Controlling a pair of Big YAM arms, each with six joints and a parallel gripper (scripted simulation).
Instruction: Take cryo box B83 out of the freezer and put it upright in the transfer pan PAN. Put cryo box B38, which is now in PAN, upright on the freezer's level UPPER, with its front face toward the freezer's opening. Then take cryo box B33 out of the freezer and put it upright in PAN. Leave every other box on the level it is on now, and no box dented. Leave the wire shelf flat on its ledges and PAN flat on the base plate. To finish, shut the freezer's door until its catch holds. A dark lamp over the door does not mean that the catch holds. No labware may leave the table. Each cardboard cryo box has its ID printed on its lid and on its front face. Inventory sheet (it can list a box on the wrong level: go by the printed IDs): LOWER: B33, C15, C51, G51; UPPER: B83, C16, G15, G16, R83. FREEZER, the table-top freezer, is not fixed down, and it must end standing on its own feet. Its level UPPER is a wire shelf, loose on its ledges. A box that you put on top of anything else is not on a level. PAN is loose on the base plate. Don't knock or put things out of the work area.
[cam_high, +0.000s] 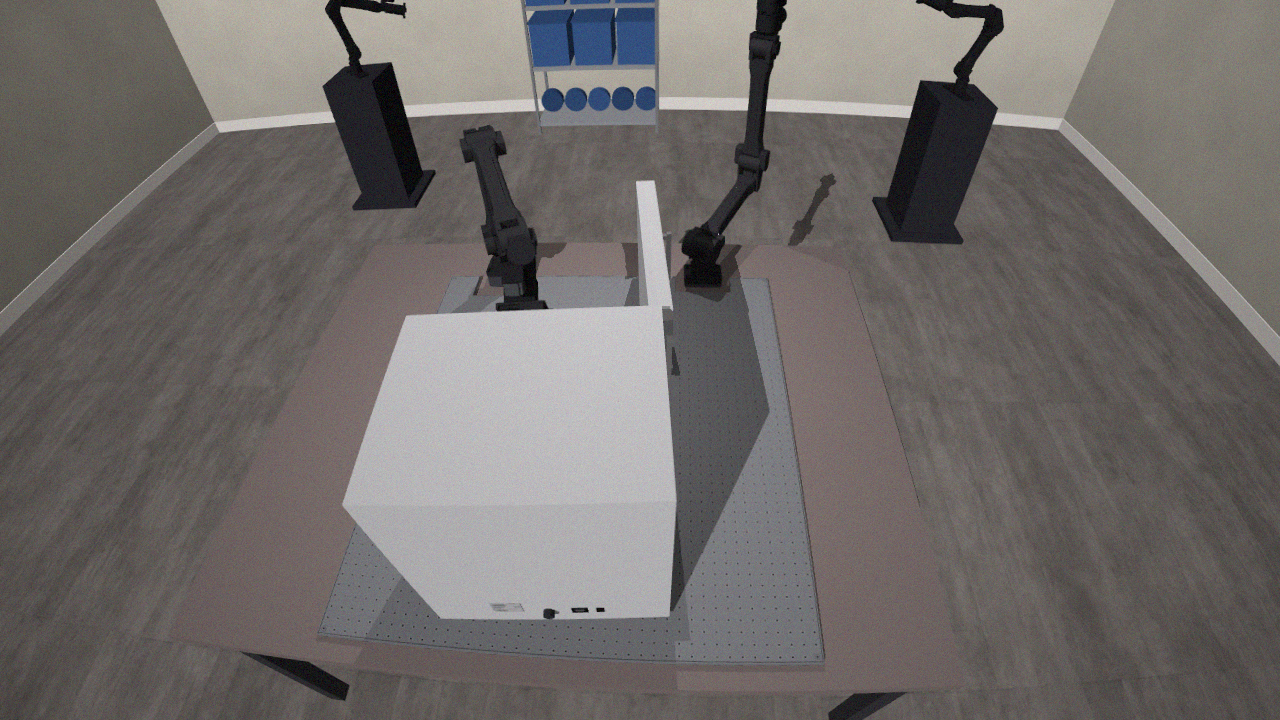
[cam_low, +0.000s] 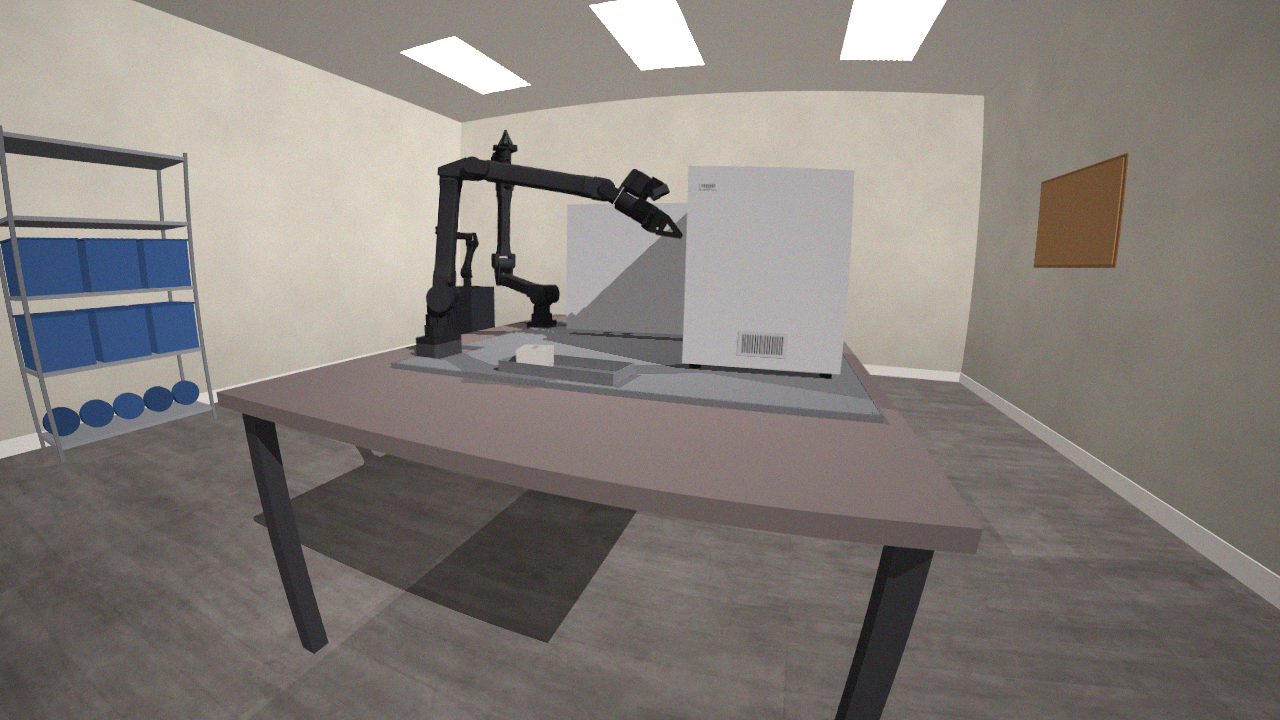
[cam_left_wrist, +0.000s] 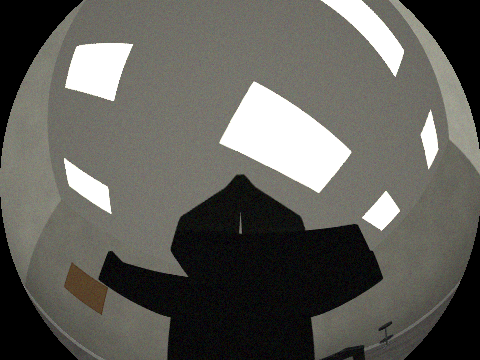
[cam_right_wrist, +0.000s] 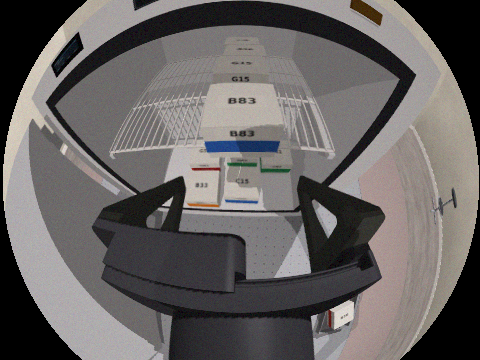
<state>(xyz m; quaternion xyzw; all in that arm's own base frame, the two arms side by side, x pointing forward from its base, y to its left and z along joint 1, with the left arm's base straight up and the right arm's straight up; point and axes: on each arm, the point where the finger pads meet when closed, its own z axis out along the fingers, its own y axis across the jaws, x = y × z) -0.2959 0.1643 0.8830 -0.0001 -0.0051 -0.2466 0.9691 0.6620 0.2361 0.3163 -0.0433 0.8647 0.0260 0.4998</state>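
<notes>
Bright ceiling panels, top of exterior view; hard shadow right of centre, top view; fisheye curvature, black corners, both wrist views.

1. A big white freezer stands on a perforated base plate.
2. The base plate lies on a brownish table.
3. The freezer's door stands open, swung away from the body.
4. 2 dark arms are at the table: 1 reaches down behind the freezer's top, the other rises upright beyond the door.
5. 2 dark pedestals stand on the floor, each bearing a small arm.
6. A rack holds 5 blue discs in a row.
</notes>
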